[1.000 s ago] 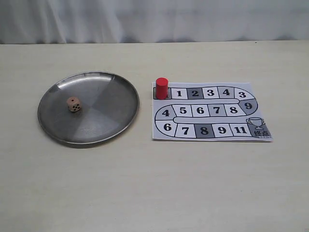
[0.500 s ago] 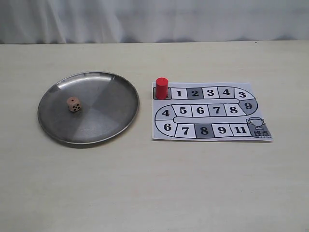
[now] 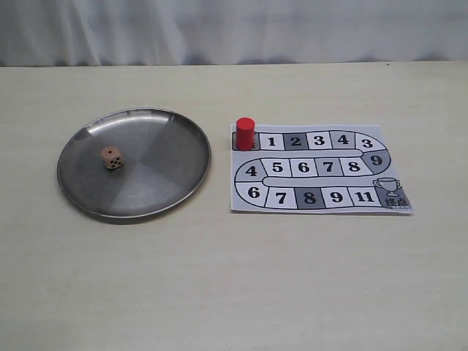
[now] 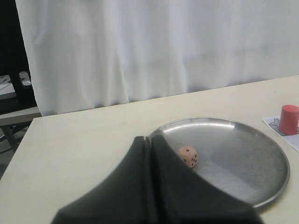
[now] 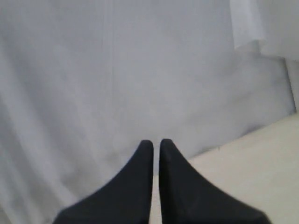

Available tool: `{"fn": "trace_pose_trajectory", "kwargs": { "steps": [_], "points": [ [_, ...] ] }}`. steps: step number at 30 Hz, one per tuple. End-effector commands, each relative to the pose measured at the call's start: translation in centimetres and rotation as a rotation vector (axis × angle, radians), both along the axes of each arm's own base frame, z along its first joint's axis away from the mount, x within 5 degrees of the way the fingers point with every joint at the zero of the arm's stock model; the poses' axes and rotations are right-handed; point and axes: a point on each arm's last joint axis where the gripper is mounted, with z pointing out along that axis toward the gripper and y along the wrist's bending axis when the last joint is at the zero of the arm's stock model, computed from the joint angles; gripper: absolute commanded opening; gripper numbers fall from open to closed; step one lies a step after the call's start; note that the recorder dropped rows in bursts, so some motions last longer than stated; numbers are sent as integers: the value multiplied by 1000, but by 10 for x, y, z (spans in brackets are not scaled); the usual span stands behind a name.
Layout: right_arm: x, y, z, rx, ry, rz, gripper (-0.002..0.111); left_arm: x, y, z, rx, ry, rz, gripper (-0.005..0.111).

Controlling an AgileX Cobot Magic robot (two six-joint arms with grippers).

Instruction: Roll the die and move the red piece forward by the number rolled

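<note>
Die (image 3: 111, 157) lay left of centre in plate (image 3: 164, 172) on table (image 3: 234, 278). Red piece (image 3: 245, 134) stood upright on board's (image 3: 322, 183) start square. Left jaws were together, empty, with the die just beyond their tips. Right jaws were almost together, empty, well apart from both.

The plate (image 3: 164, 142) is brushed, shiny metal (streaked reflections), the die (image 3: 111, 157) matt wood, the board (image 3: 322, 206) printed paper.

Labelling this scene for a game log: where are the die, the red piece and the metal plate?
die (image 3: 111, 157): exterior view, its pipped front face.
red piece (image 3: 245, 134): exterior view, middle of its side.
metal plate (image 3: 167, 157): exterior view, bare surface right of the die.
</note>
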Motion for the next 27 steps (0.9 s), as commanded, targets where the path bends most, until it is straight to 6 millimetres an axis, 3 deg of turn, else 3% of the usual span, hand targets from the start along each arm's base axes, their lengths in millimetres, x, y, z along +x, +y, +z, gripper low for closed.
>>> {"fn": "trace_pose_trajectory", "kwargs": {
  "steps": [1,4,7,18,21,27],
  "points": [
    [-8,-4,26,-72,-201,-74,4,0,-1,0,-3,-9,-10,0],
    [-10,1,40,-133,-164,-33,4,0,-1,0,-3,-9,-10,0],
    [6,2,36,-145,-34,-10,4,0,-1,0,-3,-9,-10,0],
    [108,4,4,-151,653,105,4,0,-1,0,-3,-9,-10,0],
    [139,28,-12,-205,781,237,4,0,-1,0,-3,-9,-10,0],
    [195,112,-31,-360,855,517,6,0,-1,0,-3,-9,-10,0]
  ]
}}
